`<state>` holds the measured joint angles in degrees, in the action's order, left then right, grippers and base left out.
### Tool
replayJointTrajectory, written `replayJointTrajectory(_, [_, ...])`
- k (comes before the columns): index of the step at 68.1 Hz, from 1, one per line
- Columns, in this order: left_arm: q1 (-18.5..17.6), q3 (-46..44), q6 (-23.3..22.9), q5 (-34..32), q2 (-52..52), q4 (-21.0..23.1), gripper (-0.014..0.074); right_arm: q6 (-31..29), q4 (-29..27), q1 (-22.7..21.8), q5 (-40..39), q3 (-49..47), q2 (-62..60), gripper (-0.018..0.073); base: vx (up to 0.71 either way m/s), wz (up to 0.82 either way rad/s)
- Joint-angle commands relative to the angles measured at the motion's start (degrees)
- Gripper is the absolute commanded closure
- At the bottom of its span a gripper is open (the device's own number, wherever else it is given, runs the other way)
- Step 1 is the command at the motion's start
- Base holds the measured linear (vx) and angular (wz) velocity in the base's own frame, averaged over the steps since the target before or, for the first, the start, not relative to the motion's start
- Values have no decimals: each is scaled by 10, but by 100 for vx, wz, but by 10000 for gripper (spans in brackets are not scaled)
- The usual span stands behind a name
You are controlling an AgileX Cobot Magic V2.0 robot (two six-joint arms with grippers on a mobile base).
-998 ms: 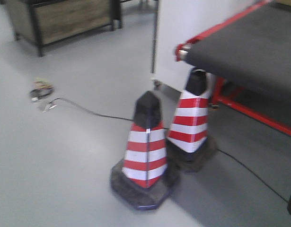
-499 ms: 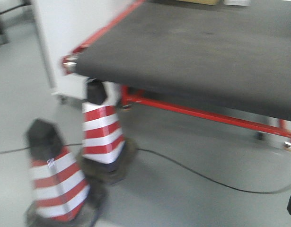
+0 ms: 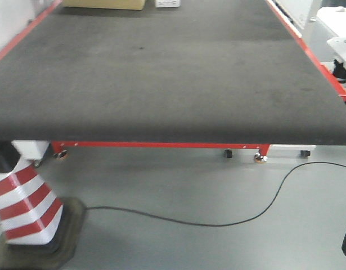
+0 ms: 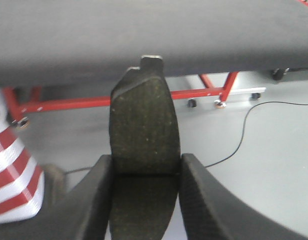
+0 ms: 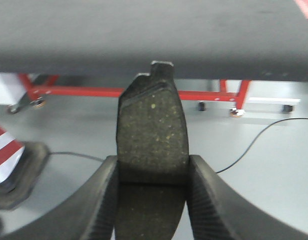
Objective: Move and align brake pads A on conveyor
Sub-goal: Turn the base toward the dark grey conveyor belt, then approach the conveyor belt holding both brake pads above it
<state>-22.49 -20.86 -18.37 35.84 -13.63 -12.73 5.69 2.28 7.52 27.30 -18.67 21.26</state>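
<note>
The conveyor (image 3: 161, 73) is a wide dark matte belt with red edge stripes, filling the upper part of the front view; no pad lies on the part I see. In the left wrist view my left gripper (image 4: 146, 167) is shut on a speckled grey-brown brake pad (image 4: 143, 125), held on end in front of the belt's near edge (image 4: 154, 35) and over the floor. In the right wrist view my right gripper (image 5: 152, 170) is shut on another brake pad (image 5: 152, 130), likewise pointing at the belt edge (image 5: 154, 40). Neither gripper shows in the front view.
A red-and-white traffic cone (image 3: 21, 208) on a black base stands by the belt's left front corner. A black cable (image 3: 218, 222) runs over the grey floor. The red frame (image 3: 161, 144) with castors sits under the belt. A cardboard box (image 3: 104, 4) is at the belt's far end.
The front view has swung right: two cones and the belt's corner gave way to the belt seen head-on, with one cone left at the lower left.
</note>
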Motion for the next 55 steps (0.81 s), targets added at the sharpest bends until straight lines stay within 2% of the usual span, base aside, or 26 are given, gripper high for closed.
replayJointTrajectory(1, [0,-17,-1,-49,-7,-7,602,-2,5,0,-55,-18,3,569,31,-30])
replayJointTrajectory(18, [0,-17,-1,-49,-7,-7,602,-2,5,0,-55,-18,3,569,37,-12])
replayJointTrajectory(55, [0,-17,-1,-49,-7,-7,602,-2,5,0,-55,-18,3,569,44,5])
